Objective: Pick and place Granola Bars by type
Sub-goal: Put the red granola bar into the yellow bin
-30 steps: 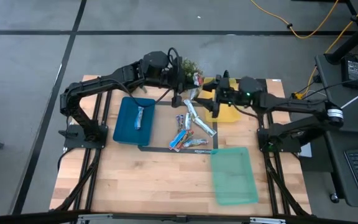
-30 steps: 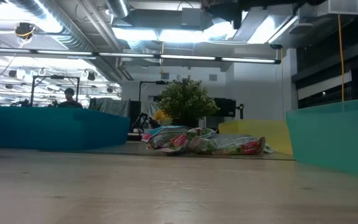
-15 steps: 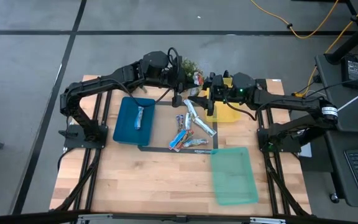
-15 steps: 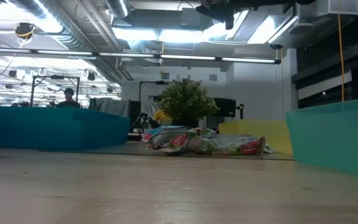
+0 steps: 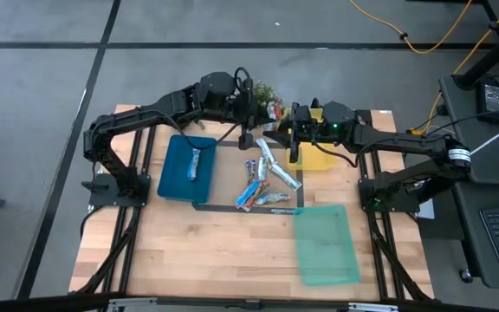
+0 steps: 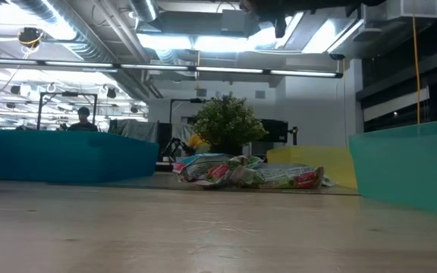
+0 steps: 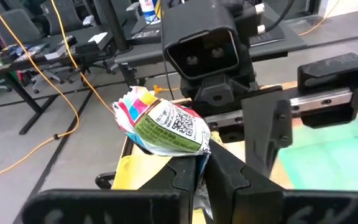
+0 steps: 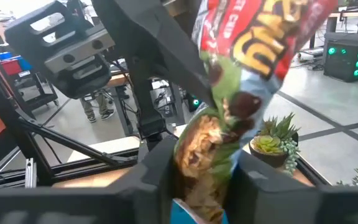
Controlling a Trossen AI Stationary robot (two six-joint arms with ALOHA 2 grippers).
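Observation:
A granola bar (image 5: 273, 111) in a green, white and red wrapper hangs high over the table's far middle, between my two grippers. My left gripper (image 5: 264, 121) comes from the left and is shut on it. My right gripper (image 5: 289, 132) faces it from the right, its fingers closed in on the same bar (image 8: 229, 93). Several other bars (image 5: 267, 178) lie loose in a pile at mid-table. One bar (image 5: 195, 162) lies in the blue tray (image 5: 176, 178). My left gripper pinches one end of the bar (image 7: 199, 157) between its two fingers, reaching in from the table's left. The rest of the bar (image 7: 163, 127) sticks out past the fingertips, lifted clear of the table. My right gripper has the bar's other end (image 8: 205, 146) between its two fingers (image 8: 159, 168), coming from the table's right. The bar runs on past the fingertips, clear of the table.
A yellow tray (image 5: 319, 159) lies under my right arm. A green tray (image 5: 326, 247) lies near the front right. A small plant (image 5: 262, 90) stands at the far edge behind the grippers. The front half of the wooden table is bare except for the green tray.
My right gripper has moved toward the table's left and far edge, up to the bar that my left gripper holds. My left gripper and the bar have kept still.

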